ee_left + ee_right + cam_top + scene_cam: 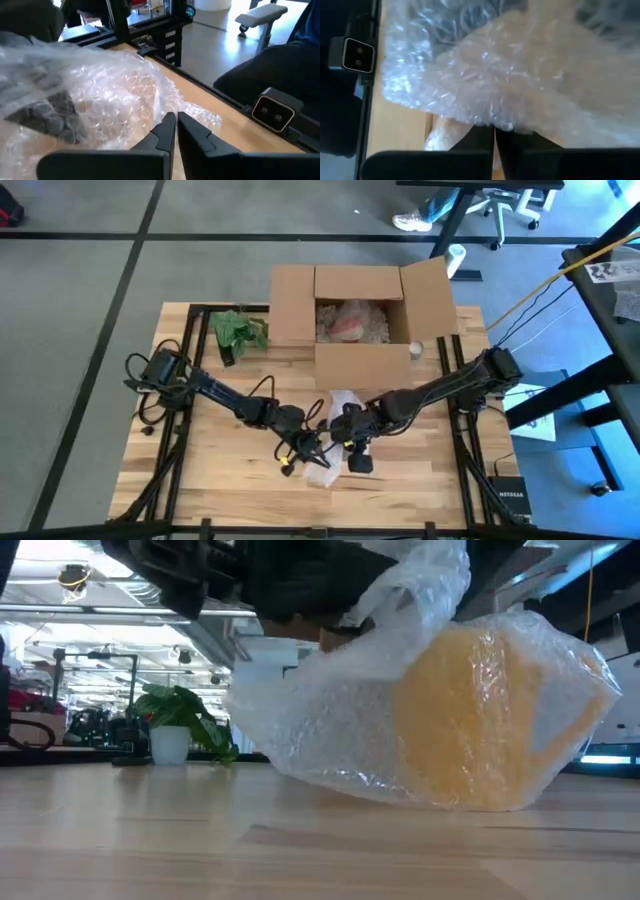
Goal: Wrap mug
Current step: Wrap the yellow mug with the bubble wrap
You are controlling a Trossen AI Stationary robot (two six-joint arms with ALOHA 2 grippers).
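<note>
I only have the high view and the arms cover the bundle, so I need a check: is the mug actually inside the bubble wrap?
Observer: Yes. The low view shows a yellow mug inside the bubble wrap, resting on the table.
Operator: Is the right gripper holding it?
Observer: In its wrist view, the right gripper is shut on the bubble wrap.
Operator: And the left?
Observer: The left gripper points at the bubble wrap's loose fringe.
</note>
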